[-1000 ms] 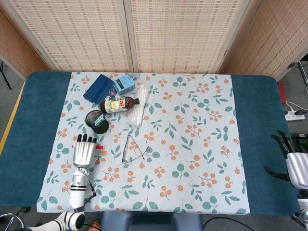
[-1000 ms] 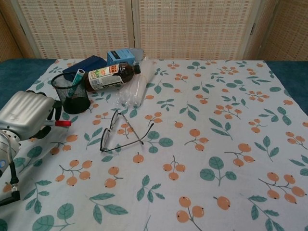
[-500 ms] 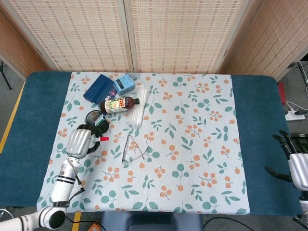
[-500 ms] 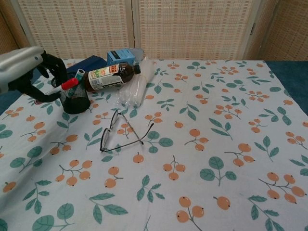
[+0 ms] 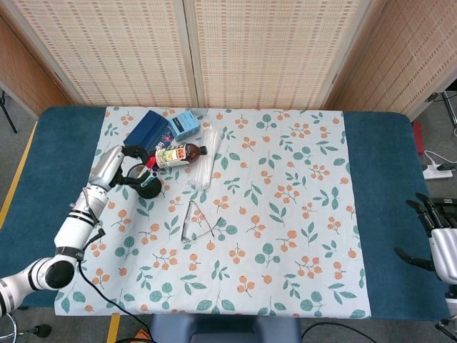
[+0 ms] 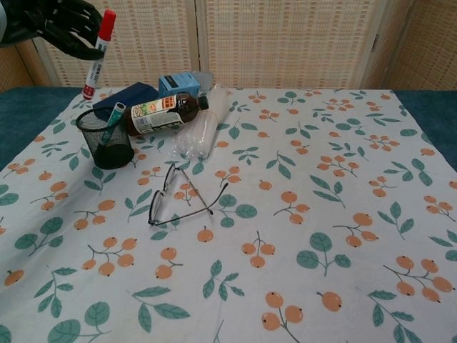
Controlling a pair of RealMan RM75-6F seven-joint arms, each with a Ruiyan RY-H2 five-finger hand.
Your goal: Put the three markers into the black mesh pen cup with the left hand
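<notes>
The black mesh pen cup [image 6: 104,138] stood crowded at the back: a brown bottle [image 6: 161,113] lay just beside its rim, with a dark blue case [image 6: 127,94] and a light blue box [image 6: 178,83] behind. Its mouth, holding one marker [image 6: 113,120], was open from above. Glasses [image 6: 182,196] lay on the worktop [image 6: 343,214] nearer the front.

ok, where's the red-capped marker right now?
In the chest view, the red-capped marker is top left, held by the left hand in the air above the black mesh pen cup, cap up.
</notes>
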